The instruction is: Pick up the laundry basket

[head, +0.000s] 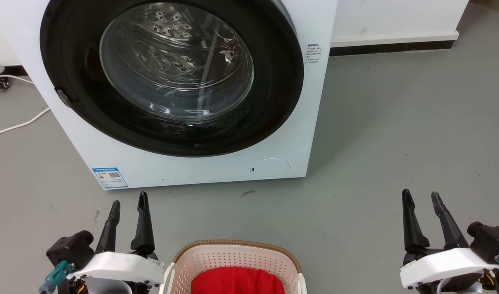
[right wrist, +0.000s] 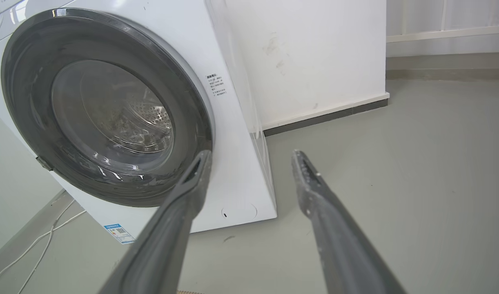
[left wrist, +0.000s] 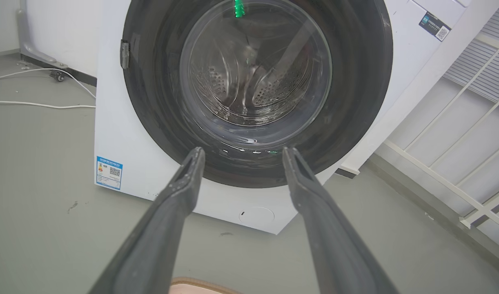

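Note:
The laundry basket (head: 233, 255), cream perforated plastic with a brown woven rim, sits on the floor at the bottom centre of the head view, with a red cloth (head: 237, 281) inside. A strip of its rim (left wrist: 200, 286) peeks in at the bottom of the left wrist view. My left gripper (head: 129, 201) is open just left of the basket, fingers pointing toward the washing machine. My right gripper (head: 421, 196) is open well to the basket's right, over bare floor. Both hold nothing; each pair of fingers (left wrist: 180, 196) (right wrist: 192, 188) is spread apart in its wrist view.
A white front-loading washing machine (head: 172, 81) with a shut round glass door stands just ahead of the basket. White cables (head: 16, 124) lie on the grey floor to its left. A white wall with a dark baseboard (head: 392, 45) runs behind on the right.

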Controlling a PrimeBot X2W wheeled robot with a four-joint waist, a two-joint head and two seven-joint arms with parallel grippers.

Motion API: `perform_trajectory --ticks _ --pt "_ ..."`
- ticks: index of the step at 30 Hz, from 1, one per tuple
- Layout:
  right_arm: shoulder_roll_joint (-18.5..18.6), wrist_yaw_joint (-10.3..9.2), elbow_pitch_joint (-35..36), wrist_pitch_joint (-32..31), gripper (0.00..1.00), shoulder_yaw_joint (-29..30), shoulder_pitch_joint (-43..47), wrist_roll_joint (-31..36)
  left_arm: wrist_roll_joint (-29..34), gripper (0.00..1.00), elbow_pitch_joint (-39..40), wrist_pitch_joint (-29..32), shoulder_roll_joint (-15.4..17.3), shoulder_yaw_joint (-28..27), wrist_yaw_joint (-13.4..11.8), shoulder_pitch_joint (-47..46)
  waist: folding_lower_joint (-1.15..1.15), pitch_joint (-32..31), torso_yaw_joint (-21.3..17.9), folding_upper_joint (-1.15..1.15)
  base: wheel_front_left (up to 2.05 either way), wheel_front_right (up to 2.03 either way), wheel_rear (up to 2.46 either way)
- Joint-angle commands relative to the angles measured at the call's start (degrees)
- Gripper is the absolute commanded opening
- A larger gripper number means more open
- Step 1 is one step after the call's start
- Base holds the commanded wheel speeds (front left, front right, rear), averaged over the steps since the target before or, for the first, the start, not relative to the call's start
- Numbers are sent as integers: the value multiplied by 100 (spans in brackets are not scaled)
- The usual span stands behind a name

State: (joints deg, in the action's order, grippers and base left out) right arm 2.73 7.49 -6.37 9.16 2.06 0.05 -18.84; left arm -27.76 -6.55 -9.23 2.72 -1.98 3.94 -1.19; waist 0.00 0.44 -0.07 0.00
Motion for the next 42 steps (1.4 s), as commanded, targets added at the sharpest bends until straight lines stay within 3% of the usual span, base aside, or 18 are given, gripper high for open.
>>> perform_trajectory --ticks 1,42 --pt "20 0 108 70 100 -15 34 211 208 100 68 -65 20 23 -32 30 0 2 -3 0 0 0 0" --pt "23 -1 395 555 100 -64 243 2092 2292 100 255 -540 23 218 -286 194 0 -38 -19 0 0 0 0"
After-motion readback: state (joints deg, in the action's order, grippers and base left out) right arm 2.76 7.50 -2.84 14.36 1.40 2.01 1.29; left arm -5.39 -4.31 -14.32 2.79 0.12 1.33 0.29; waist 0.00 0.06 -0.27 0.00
